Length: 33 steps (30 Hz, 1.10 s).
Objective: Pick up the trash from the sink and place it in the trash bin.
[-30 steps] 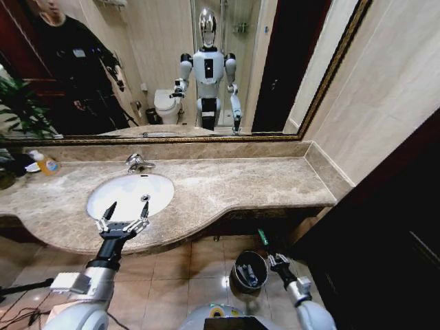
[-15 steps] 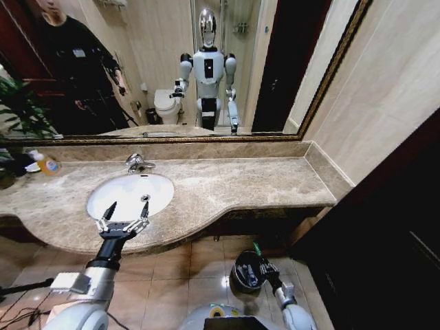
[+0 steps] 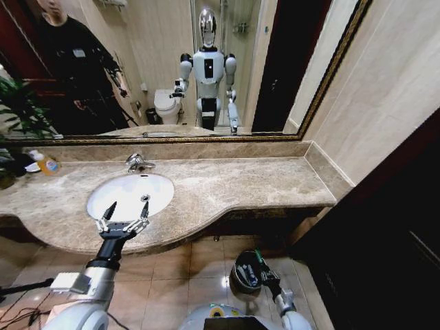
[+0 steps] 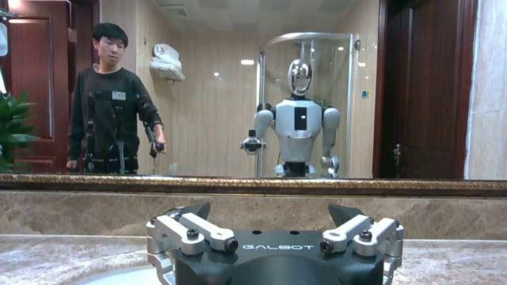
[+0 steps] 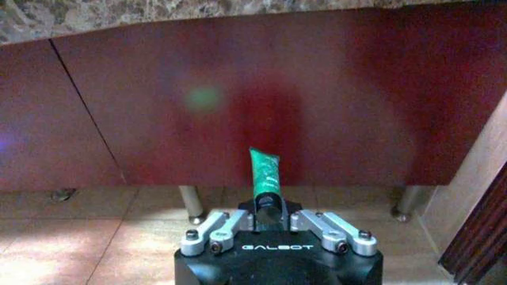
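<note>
While your left claw (image 3: pixel 123 214) is hovering released over the sink's (image 3: pixel 158 180) near rim on the tabletop (image 3: pixel 247 182), your right claw (image 3: pixel 264 270) is grasping a green tube (image 3: pixel 258 257) over the trash bin (image 3: pixel 239 275), which is sitting on the floor below the sink. At the left wrist, the fingers (image 4: pixel 180 228) are spreading wide. At the right wrist, the claw (image 5: pixel 269 218) is clenching the tube (image 5: pixel 265 175).

Head view angled down over surface (image 3: pixel 227 185); left wrist behind left gripper (image 4: pixel 273 228) facing mirror (image 4: pixel 237 89), shared with head; right wrist close behind right gripper (image 5: pixel 269 205).
</note>
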Available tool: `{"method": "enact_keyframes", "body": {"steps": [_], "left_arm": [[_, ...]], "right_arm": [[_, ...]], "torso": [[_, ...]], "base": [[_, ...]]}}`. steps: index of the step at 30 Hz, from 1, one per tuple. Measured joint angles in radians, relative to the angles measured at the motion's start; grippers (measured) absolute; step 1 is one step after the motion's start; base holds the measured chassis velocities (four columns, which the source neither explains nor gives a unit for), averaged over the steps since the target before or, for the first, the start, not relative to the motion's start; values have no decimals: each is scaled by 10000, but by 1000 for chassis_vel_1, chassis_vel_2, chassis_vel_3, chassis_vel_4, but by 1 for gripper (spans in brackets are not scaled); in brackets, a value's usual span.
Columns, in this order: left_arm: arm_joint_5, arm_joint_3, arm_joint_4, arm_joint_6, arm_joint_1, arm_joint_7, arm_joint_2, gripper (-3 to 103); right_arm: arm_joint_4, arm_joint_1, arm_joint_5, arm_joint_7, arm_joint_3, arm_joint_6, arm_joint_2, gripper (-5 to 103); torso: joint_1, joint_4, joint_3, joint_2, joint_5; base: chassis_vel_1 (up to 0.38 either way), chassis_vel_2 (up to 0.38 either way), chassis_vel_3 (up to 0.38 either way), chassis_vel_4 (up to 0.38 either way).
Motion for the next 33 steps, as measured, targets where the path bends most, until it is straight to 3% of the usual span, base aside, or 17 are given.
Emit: {"method": "enact_keyframes", "body": {"steps": [13, 17, 19, 21, 26, 27, 30, 32, 33], "left_arm": [[0, 0, 0, 0, 0, 0, 0, 100], [0, 0, 0, 0, 0, 0, 0, 100], [0, 0, 0, 0, 0, 0, 0, 100], [0, 0, 0, 0, 0, 0, 0, 100], [0, 0, 0, 0, 0, 0, 0, 100], [0, 0, 0, 0, 0, 0, 0, 100], [0, 0, 0, 0, 0, 0, 0, 100], [0, 0, 0, 0, 0, 0, 0, 100], [0, 0, 0, 0, 0, 0, 0, 100]], "right_arm": [[-599, 362, -382, 423, -351, 43, 253, 19], [-784, 462, -587, 933, -487, 50, 294, 18], [-874, 533, -644, 1293, -583, 54, 301, 28], [-901, 562, -656, 1408, -615, 55, 301, 28], [-937, 671, -662, 1682, -749, 51, 253, 50], [-937, 671, -662, 1682, -749, 51, 253, 50], [-949, 713, -645, 1749, -801, 29, 220, 66], [-949, 715, -641, 1755, -808, 24, 218, 66], [-951, 718, -630, 1761, -830, 17, 208, 77]], "torso": [[0, 0, 0, 0, 0], [0, 0, 0, 0, 0], [0, 0, 0, 0, 1], [0, 0, 0, 0, 0], [0, 0, 0, 0, 0], [0, 0, 0, 0, 0], [0, 0, 0, 0, 0], [0, 0, 0, 0, 0], [0, 0, 0, 0, 0]], "base": [[0, 0, 0, 0], [0, 0, 0, 0], [0, 0, 0, 0], [0, 0, 0, 0], [0, 0, 0, 0], [0, 0, 0, 0], [0, 0, 0, 0], [0, 0, 0, 0], [0, 0, 0, 0]]}}
